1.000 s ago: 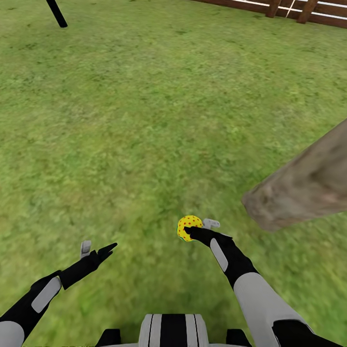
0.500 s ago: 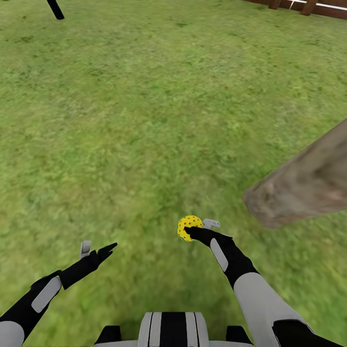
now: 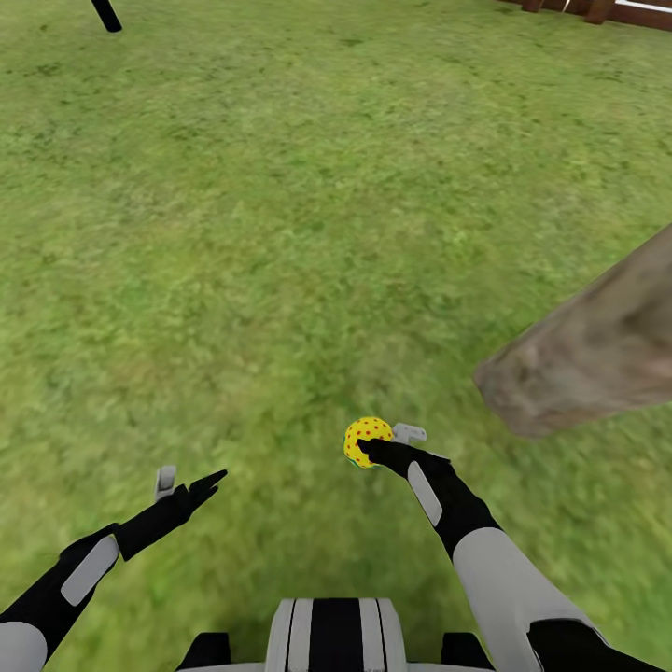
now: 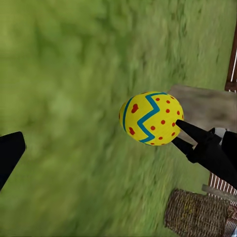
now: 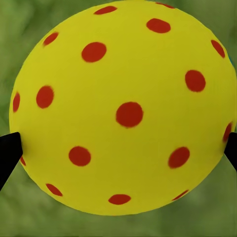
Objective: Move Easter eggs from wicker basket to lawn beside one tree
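- Carrying one Easter egg (image 3: 367,439), pinched between the right gripper (image 3: 371,450) fingers above the lawn (image 3: 280,233), near the tree (image 3: 588,355).
- Left gripper (image 3: 191,485): fingers spread, empty.
- Wicker basket (image 4: 195,215) beyond; egg not yet placed, other eggs' whereabouts unknown.

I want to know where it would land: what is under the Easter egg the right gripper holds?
Only lawn lies under the Easter egg held in the right gripper. The tree trunk base stands off to its right. The patch directly beneath the egg is hidden.
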